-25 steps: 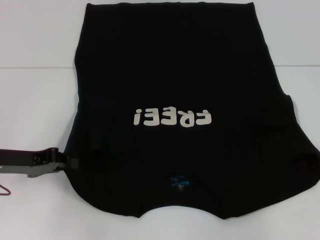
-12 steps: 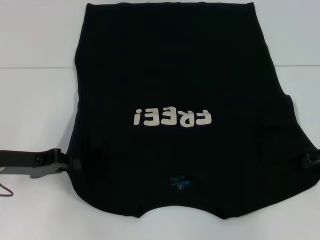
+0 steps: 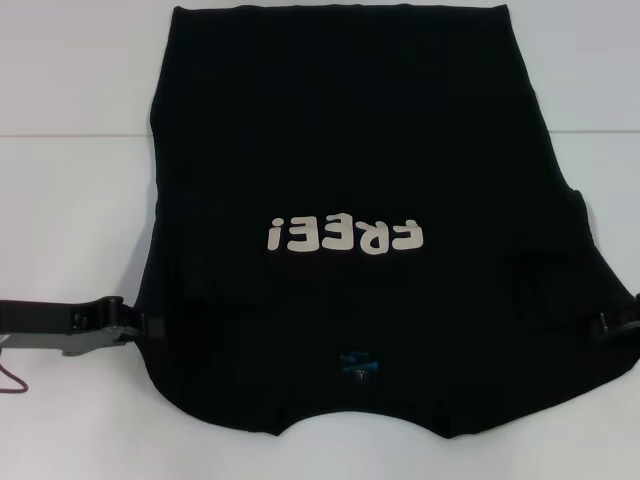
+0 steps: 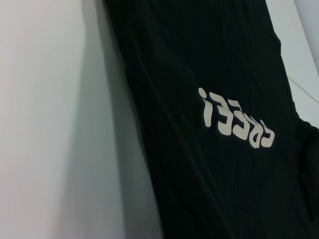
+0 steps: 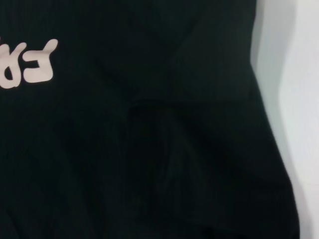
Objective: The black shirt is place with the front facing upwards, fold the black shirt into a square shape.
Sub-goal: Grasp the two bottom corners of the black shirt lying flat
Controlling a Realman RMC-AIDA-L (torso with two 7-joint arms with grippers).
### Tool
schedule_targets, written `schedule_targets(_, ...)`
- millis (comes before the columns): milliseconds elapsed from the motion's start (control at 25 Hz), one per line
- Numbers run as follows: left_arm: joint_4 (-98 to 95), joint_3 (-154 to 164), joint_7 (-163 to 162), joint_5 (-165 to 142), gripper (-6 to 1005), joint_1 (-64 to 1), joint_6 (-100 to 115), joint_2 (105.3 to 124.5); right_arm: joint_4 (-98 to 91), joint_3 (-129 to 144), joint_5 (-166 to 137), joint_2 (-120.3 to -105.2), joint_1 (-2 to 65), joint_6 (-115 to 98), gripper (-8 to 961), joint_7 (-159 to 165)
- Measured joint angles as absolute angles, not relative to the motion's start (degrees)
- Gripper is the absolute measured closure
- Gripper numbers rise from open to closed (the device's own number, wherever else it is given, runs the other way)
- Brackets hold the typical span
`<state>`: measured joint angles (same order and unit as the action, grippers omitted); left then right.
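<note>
The black shirt [image 3: 340,130] lies flat on the white table [image 3: 70,220], front up, with its collar toward me. Its cream "FREE!" lettering [image 3: 345,236] reads upside down, and the small blue neck label [image 3: 358,366] sits near the collar. My left gripper [image 3: 140,327] is at the shirt's left edge, low by the shoulder. At the right edge, my right gripper [image 3: 612,322] reaches onto the sleeve area. The left wrist view shows the shirt [image 4: 209,164] and its lettering [image 4: 234,121]. In the right wrist view, rumpled shirt cloth [image 5: 149,149] fills most of the picture.
A thin red cord [image 3: 12,381] lies on the table at the near left, under the left arm. A seam in the tabletop [image 3: 70,136] runs across behind the shirt's middle. Bare white table borders the shirt on both sides.
My right gripper has come into view at the shirt's right edge and crept a little inward. The left gripper has barely shifted. The shirt lies as before.
</note>
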<state>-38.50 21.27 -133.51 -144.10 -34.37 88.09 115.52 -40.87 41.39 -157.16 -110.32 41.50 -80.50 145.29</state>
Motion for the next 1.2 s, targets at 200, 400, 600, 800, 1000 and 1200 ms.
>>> schedule_targets(200, -38.7, 21.3, -133.5, -143.8, 962, -34.3, 88.7, 115.56, -40.9, 41.6, -157.2, -110.88, 42.3, -80.9, 38, 145.2)
schedule_targets(400, -38.8, 21.3, -133.3, -143.5, 961, -34.1, 88.8, 115.58, -40.9, 42.1, -157.1, -111.36, 42.9, -81.4, 38, 145.1)
schedule_targets(600, -38.8, 21.3, -133.3, -143.4, 960, -34.1, 88.8, 115.58, -40.9, 42.1, -156.8, -111.42, 43.0, -81.7, 38, 145.1)
schedule_targets(800, -38.8, 21.3, -133.3, -143.4, 959, -34.1, 88.8, 115.58, -41.3, 42.2, -157.0, -111.56, 42.9, -82.0, 38, 145.0)
schedule_targets(1000, -38.7, 21.3, -133.3, -143.4, 959, -34.2, 88.8, 115.58, -41.6, 41.7, -157.0, -109.62, 42.3, -82.2, 38, 145.1)
schedule_targets(1200, -38.7, 21.3, -133.3, -142.8, 958, -34.2, 89.0, 115.58, -41.6, 41.8, -157.1, -109.11, 41.5, -81.9, 38, 145.0)
